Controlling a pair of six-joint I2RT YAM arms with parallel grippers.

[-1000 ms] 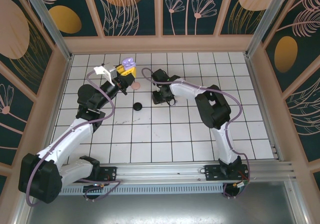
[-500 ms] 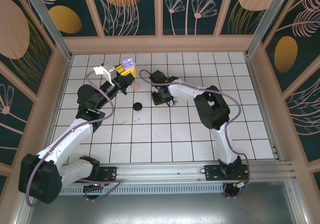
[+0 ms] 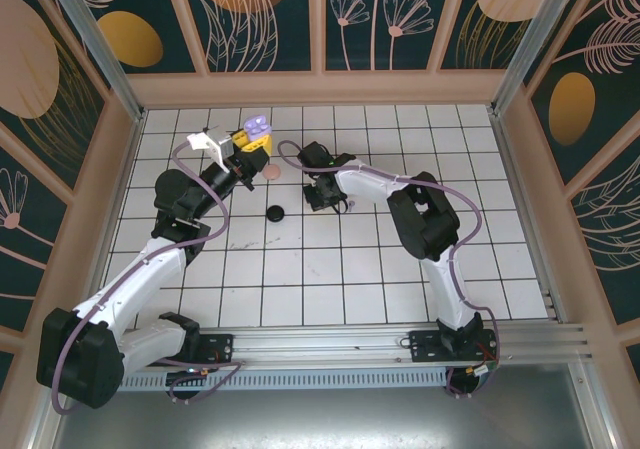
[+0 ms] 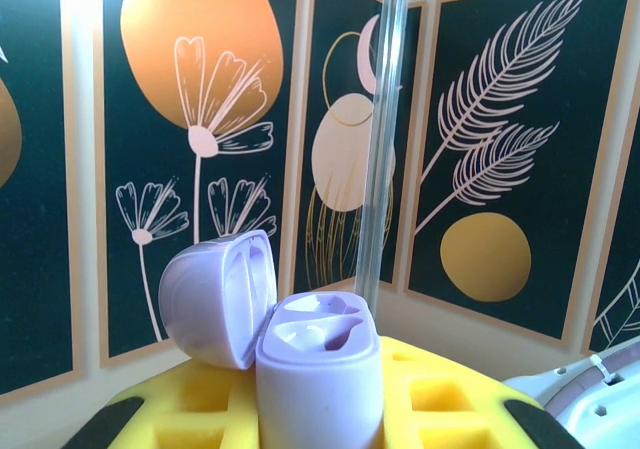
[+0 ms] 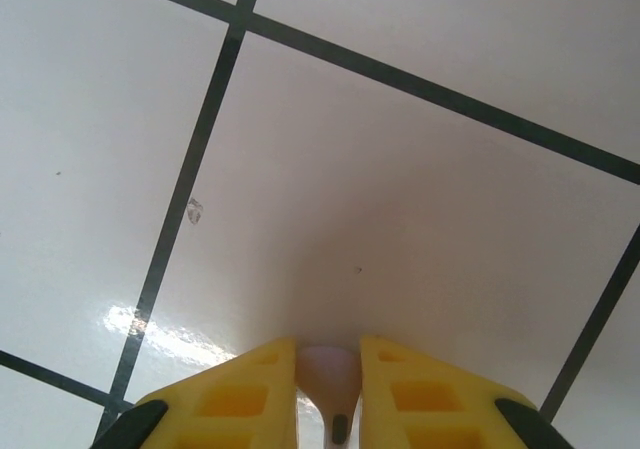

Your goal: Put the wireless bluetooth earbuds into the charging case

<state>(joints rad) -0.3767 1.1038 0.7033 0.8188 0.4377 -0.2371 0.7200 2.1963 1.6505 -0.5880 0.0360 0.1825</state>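
Note:
My left gripper (image 3: 248, 141) is raised over the far left of the floor, shut on a lilac charging case (image 3: 258, 127). In the left wrist view the case (image 4: 320, 369) stands upright between the yellow fingers (image 4: 450, 394), its lid (image 4: 215, 299) swung open to the left and both sockets empty. My right gripper (image 3: 322, 197) is down at the tiled floor (image 3: 400, 269) near the middle. In the right wrist view its yellow fingers (image 5: 235, 399) press on both sides of a small pale lilac-pink earbud (image 5: 330, 369), stem towards the camera, resting on a white tile (image 5: 400, 199).
A black round disc (image 3: 275, 212) lies on the tiles left of the right gripper, and a pink disc (image 3: 270, 172) lies just below the left gripper. Patterned walls (image 3: 320, 19) close the floor in on three sides.
The right gripper's jaws have closed in on the earbud, and its wrist has shifted slightly left. The left arm and the case have not moved.

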